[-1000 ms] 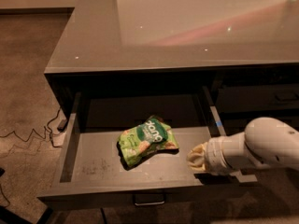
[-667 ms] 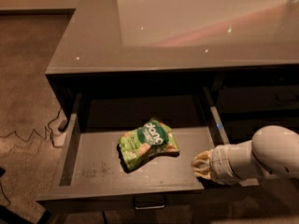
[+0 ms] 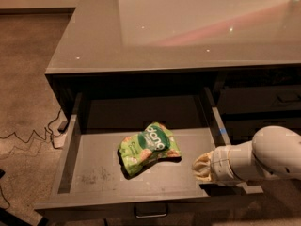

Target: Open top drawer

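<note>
The top drawer (image 3: 70, 145) of the dark grey cabinet stands pulled far out, showing its scuffed grey tray. Its small metal pull (image 3: 150, 212) sits at the centre of the front, at the bottom of the view. A green snack bag (image 3: 148, 148) lies in the middle of the tray. My gripper (image 3: 203, 168) hangs over the drawer's right front corner, to the right of the bag and apart from it. The white arm (image 3: 268, 157) behind it reaches in from the right.
The glossy grey counter top (image 3: 188, 27) spans the cabinet. A second stack of drawers (image 3: 263, 100) sits to the right, behind the arm. Brown carpet lies to the left, with a power strip and cables (image 3: 51, 135) beside the cabinet.
The gripper has drifted toward the drawer's front right corner. The drawer front has come a little further out. The bag has moved slightly forward with it.
</note>
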You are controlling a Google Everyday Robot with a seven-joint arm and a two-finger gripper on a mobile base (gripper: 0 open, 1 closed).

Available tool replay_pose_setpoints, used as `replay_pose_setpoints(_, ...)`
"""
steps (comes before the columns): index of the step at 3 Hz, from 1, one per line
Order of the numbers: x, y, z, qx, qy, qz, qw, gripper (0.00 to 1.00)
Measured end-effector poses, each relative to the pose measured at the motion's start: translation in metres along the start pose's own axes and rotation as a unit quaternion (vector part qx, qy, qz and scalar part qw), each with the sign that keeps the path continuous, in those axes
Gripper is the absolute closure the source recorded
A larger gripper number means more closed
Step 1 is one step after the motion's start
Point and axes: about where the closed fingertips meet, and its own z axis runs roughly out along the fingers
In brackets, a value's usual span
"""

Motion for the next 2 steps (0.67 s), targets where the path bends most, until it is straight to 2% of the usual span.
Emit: replay_pose_setpoints(2, 0.0000, 0.0000, 0.0000, 0.000, 0.000, 0.000, 1.0000, 0.12)
